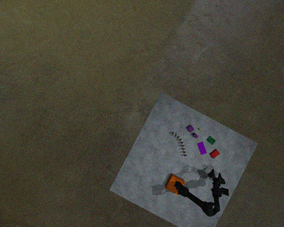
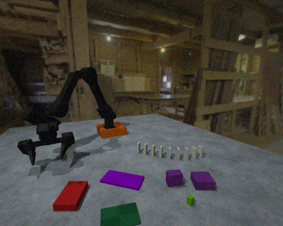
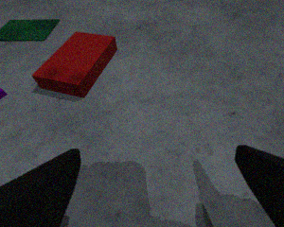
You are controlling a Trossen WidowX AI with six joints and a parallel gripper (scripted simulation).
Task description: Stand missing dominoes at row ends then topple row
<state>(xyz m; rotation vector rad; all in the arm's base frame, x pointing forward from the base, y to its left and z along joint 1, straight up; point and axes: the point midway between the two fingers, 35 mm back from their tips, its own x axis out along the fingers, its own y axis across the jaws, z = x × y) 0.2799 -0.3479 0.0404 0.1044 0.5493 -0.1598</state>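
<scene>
Have gripper (image 1: 216,172) (image 2: 47,161) (image 3: 158,153) wide open, w/ nothing held. See loose domino (image 2: 70,154) upright, approx. 9 o'clock from standing row (image 1: 182,144) (image 2: 169,152) in ext. view. Must yet place it, then push end; cannot tell no. already added.

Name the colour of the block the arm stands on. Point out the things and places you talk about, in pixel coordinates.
Orange (image 1: 169,187) (image 2: 113,133); the exterior view shows it best.

Your mottled grey tabletop (image 1: 146,156) (image 2: 127,203) (image 3: 180,104), a curved row of upright pale dominoes (image 1: 181,141) (image 2: 169,152), your flat purple slab (image 1: 201,148) (image 2: 122,179), your red block (image 1: 214,153) (image 2: 70,195) (image 3: 78,63) near it.
</scene>
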